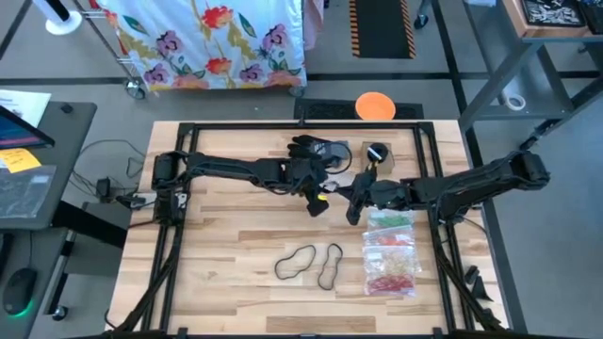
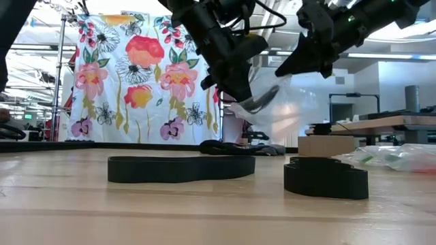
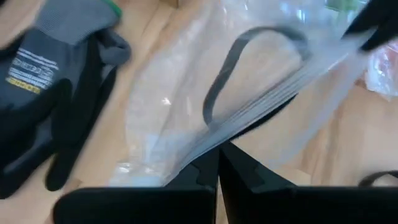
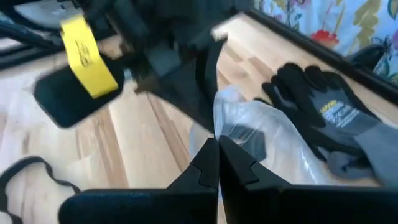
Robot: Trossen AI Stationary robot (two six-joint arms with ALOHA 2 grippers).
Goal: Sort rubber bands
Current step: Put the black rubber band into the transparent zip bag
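The black band (image 3: 249,68) inside the clear bag (image 3: 186,118) looks blurred, perhaps folded

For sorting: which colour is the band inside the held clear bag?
Black band, inside the clear bag; clearest in the left wrist view.

front: two black bands (image 1: 311,262) | right: filled bags (image 1: 391,252) | back: glove (image 1: 316,149)

Even, bright overhead light falls on the wooden table (image 1: 236,226), shadows faint. In the low view, ceiling glare whitens above the floral cloth (image 2: 136,82). Both wrist views smear; the black glove (image 3: 43,93) is soft.
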